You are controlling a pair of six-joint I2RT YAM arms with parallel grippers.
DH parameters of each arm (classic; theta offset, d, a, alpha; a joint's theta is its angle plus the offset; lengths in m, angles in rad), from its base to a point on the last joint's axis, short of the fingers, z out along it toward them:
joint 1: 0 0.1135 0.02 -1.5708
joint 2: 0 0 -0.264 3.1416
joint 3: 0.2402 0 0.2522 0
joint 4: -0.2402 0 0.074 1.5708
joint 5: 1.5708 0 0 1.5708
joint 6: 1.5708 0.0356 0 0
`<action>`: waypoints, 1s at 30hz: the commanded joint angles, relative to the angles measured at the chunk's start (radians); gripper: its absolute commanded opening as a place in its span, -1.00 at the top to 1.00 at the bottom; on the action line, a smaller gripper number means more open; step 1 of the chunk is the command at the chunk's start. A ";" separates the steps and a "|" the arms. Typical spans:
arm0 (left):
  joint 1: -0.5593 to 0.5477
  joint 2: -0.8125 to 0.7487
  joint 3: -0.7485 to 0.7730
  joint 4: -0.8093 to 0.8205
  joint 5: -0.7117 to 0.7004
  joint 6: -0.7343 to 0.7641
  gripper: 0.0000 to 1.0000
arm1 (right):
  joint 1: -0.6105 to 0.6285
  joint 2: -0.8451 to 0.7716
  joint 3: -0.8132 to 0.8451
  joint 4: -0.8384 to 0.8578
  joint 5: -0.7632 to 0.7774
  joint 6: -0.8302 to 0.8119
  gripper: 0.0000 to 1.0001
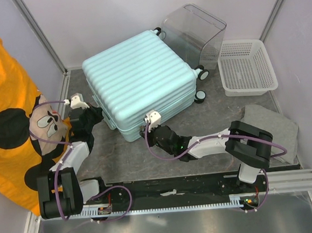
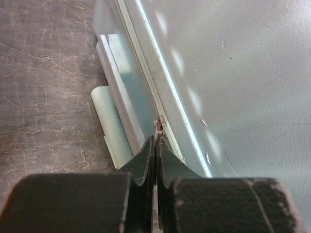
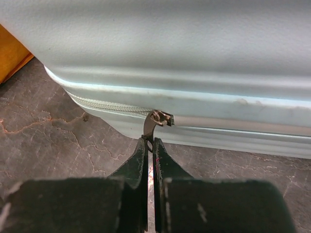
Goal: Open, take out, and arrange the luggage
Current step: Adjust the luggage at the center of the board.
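The luggage (image 1: 139,77), a mint ribbed hard-shell suitcase, lies flat and closed in the middle of the table, its wheels (image 1: 201,75) pointing right. My left gripper (image 1: 101,116) is at its left side, beside the side handle (image 2: 109,128). It (image 2: 156,141) is shut on a small metal zipper pull (image 2: 157,126) on the zipper line. At the suitcase's near edge, my right gripper (image 1: 148,130) presses close to the shell. In the right wrist view the right gripper (image 3: 150,143) is shut on a dark zipper pull (image 3: 153,122) hanging from the slider.
A clear plastic box (image 1: 195,30) stands behind the suitcase at the back right. A white mesh basket (image 1: 246,66) sits to the right. A grey pad (image 1: 273,126) lies at the near right. An orange printed cloth (image 1: 9,106) hangs along the left wall.
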 commanded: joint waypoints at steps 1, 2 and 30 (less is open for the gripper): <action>0.029 0.053 0.074 0.102 -0.104 -0.026 0.97 | -0.005 -0.061 -0.040 0.034 0.038 0.000 1.00; 0.032 0.062 0.081 0.104 -0.127 -0.024 0.97 | -0.006 -0.066 -0.043 0.034 0.039 0.000 1.00; 0.074 0.391 0.371 0.153 -0.190 0.092 0.97 | -0.360 -0.481 -0.159 -0.294 -0.010 0.090 0.94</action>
